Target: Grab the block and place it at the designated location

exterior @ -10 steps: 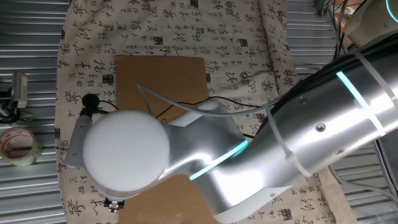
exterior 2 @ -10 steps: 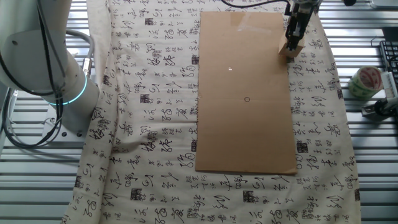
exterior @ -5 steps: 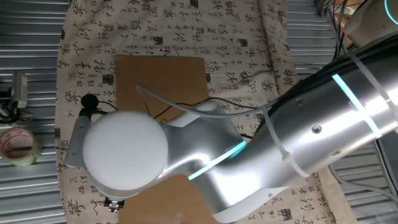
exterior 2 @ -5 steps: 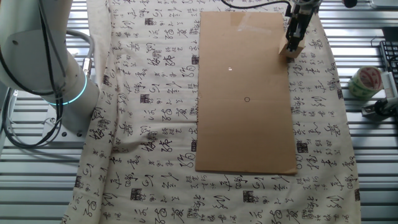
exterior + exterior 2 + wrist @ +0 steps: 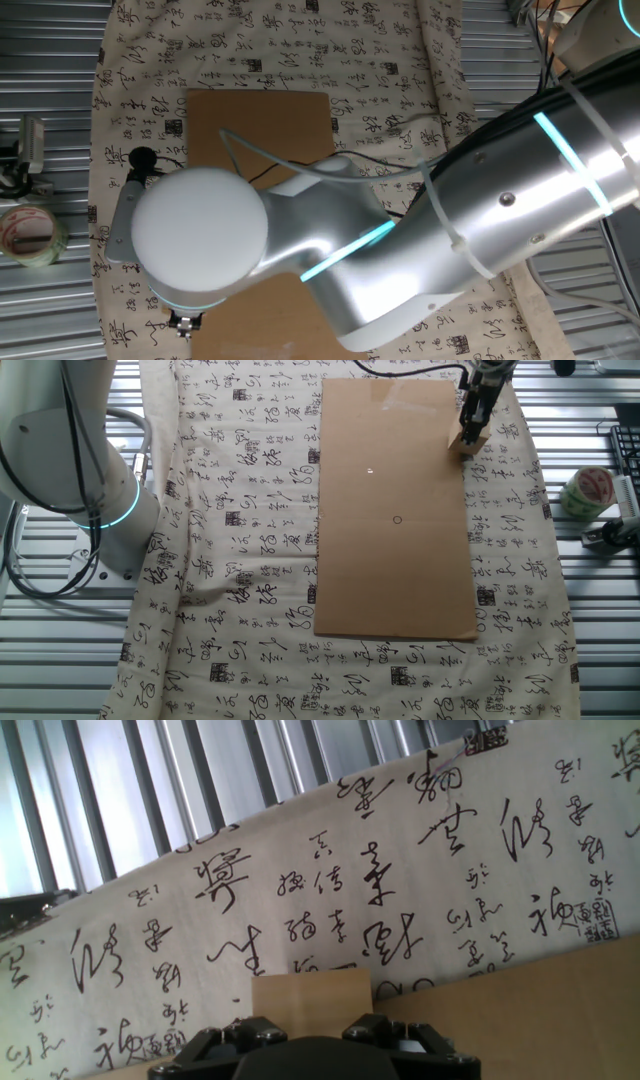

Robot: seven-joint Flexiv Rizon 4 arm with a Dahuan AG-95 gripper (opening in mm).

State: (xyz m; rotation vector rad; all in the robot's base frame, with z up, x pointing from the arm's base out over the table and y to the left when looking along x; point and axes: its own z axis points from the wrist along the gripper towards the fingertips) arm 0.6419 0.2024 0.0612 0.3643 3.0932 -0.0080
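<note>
The block [image 5: 465,443], a pale tan wooden cube, sits at the far right edge of the brown cardboard sheet [image 5: 395,580]. My gripper [image 5: 469,432] comes straight down onto it, its dark fingers closed against its sides. In the hand view the block [image 5: 312,988] fills the gap between the jaws of my gripper [image 5: 312,1025]. The designated location [image 5: 397,520], a tiny black ring, is drawn mid-sheet, well left of the block and nearer the camera. In the one fixed view the arm [image 5: 330,250] hides the ring and most of the block, but not the gripper's tip.
A patterned cloth [image 5: 240,510] covers the table under the cardboard. A tape roll [image 5: 585,490] lies on the metal slats to the right, also seen as the tape roll [image 5: 30,235]. The arm's base [image 5: 70,450] stands at the left.
The arm has shifted slightly in the one fixed view, its white joint sitting a little higher. Gripper and block have stayed in place in the other fixed view.
</note>
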